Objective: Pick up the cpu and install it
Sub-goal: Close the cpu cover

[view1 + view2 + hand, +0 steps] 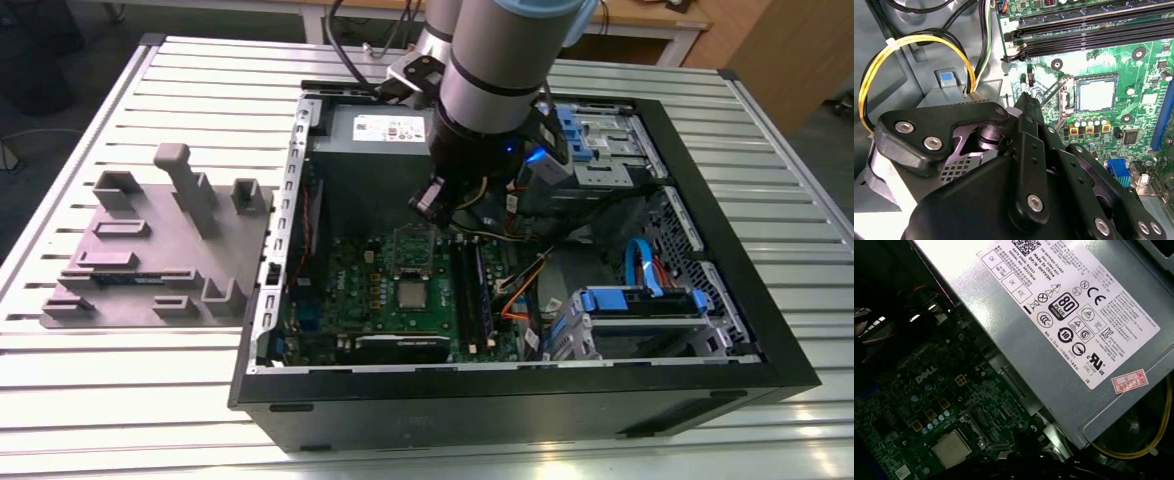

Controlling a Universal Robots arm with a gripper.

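The cpu point(414, 294) sits flat in its socket on the green motherboard point(350, 285), its silvery top showing in both wrist views point(1095, 95) point(951, 448). The socket's metal lever point(1051, 92) stands raised beside it. The claw point(1026, 102) hangs above the board, far of the cpu and apart from it, fingers closed together and holding nothing. Black memory sticks point(467, 290) lie just to the exterior view's right of the cpu. The grey power supply point(1064, 325) is farther back. The open computer case point(747, 300) rests on the slatted table point(120, 400), with a grey fixture point(154, 250) to the exterior view's left.
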